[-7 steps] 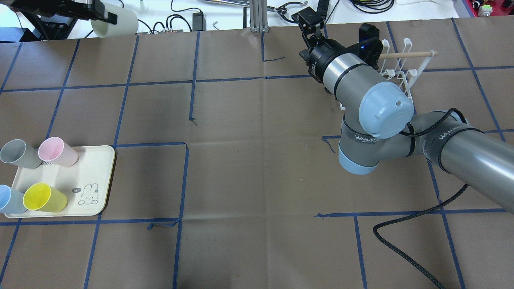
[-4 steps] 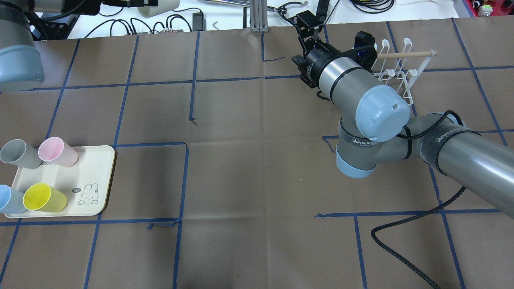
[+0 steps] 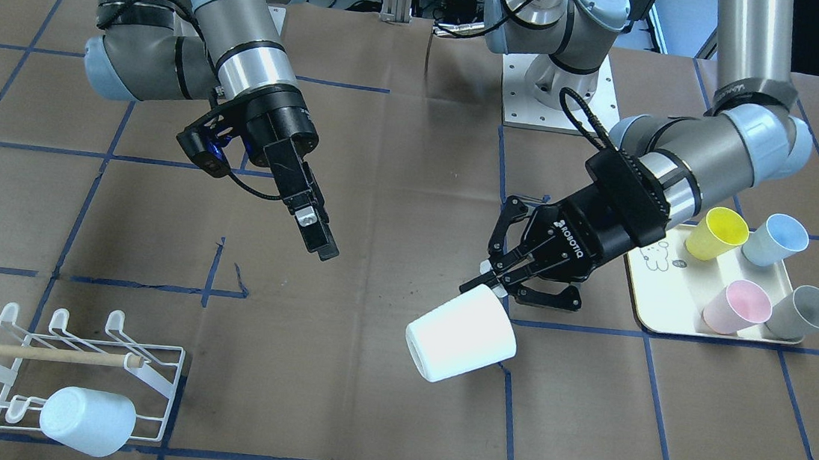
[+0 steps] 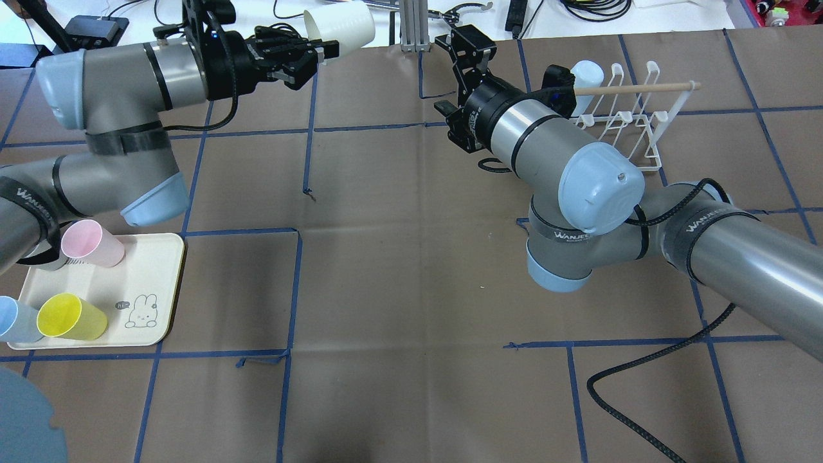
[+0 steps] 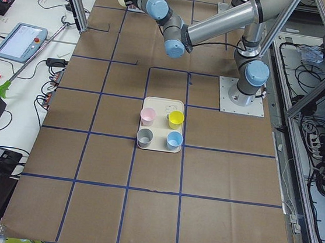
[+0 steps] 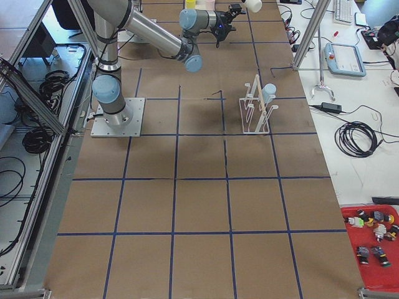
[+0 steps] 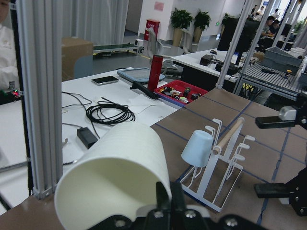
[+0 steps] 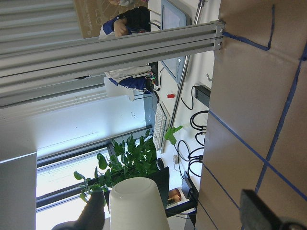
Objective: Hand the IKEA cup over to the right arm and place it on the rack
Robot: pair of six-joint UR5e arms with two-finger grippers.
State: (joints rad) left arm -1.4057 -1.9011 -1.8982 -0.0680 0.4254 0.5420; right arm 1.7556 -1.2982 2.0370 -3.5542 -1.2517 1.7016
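A white IKEA cup (image 4: 341, 24) hangs on its side above the table's far edge, with my left gripper (image 4: 318, 54) shut on one end of it. The front view has the same cup (image 3: 461, 336) below that gripper (image 3: 492, 283). To the cup's right, my right gripper (image 4: 466, 42) points toward the far edge, a gap away from it. Its flat fingers (image 8: 268, 213) stand wide apart and open, and the cup (image 8: 138, 203) shows between them at a distance. The white wire rack (image 4: 633, 122) stands at the far right with a pale blue cup (image 4: 585, 74) upturned on it.
A cream tray (image 4: 151, 283) at the near left holds pink (image 4: 92, 242), yellow (image 4: 71, 317) and blue cups. An aluminium post (image 4: 411, 26) stands at the far edge between the two grippers. A black cable (image 4: 643, 379) hangs from my right arm at the near right.
My left arm has swung in from the far left, carrying the white cup toward the middle. My right gripper has moved left, away from the rack and toward the cup.
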